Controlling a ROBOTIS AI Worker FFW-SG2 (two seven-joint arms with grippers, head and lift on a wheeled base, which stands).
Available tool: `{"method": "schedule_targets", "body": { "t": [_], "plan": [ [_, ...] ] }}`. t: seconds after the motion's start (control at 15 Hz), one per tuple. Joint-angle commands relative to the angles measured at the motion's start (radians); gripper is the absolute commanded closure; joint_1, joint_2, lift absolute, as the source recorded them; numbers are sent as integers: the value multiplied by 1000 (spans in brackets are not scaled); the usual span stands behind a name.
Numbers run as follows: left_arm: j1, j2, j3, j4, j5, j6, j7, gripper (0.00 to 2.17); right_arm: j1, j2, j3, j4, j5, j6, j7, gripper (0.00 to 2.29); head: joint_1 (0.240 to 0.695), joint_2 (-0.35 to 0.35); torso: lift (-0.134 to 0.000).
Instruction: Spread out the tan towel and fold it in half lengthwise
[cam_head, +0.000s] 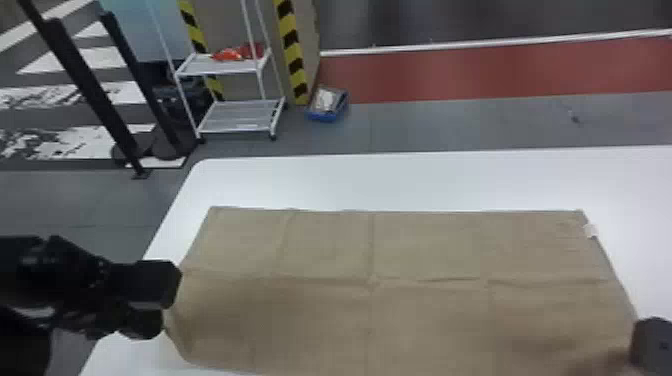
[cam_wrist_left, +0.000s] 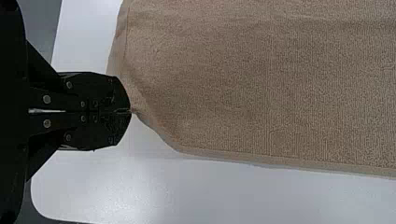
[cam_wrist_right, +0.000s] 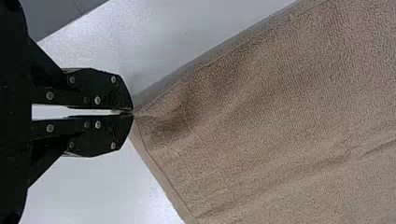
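White tag (cam_head: 591, 230) sits at the right edge of the towel (cam_head: 425, 245); table (cam_head: 400, 180) extends past the far edge. Left gripper (cam_head: 170, 307) and right gripper (cam_head: 642, 345) each pinch a near corner.

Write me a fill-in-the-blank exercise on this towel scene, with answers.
The tan towel lies on a table coloured ____. Of the left end effector and the right end effector, ____ hold the towel. In the head view, the white tag sits at the towel's ____ edge. Beyond the table, the tray on the floor is ____.

Missing words: white; both; right; blue.
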Motion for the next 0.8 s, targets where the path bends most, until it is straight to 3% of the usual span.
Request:
{"method": "schedule_targets", "body": {
  "t": [0.0,0.33,0.6,0.73],
  "plan": [
    [0,0,0,0,0,0,-10,1376,-6,-3,-7,-3,-27,-17,3,1477,695,177,-125],
    [-72,3,14,0,52,-12,-10,1436,-102,-4,-185,-42,-296,-11,3,1477,695,155,-125],
    [-209,0,3,75,94,-9,-10,1436,-250,-1,-208,-8,-391,87,3,1477,695,117,-125],
    [-287,1,-18,170,101,-9,-10,1436,-316,6,-196,49,-393,96,3,1477,695,111,-125]
  ]
}}
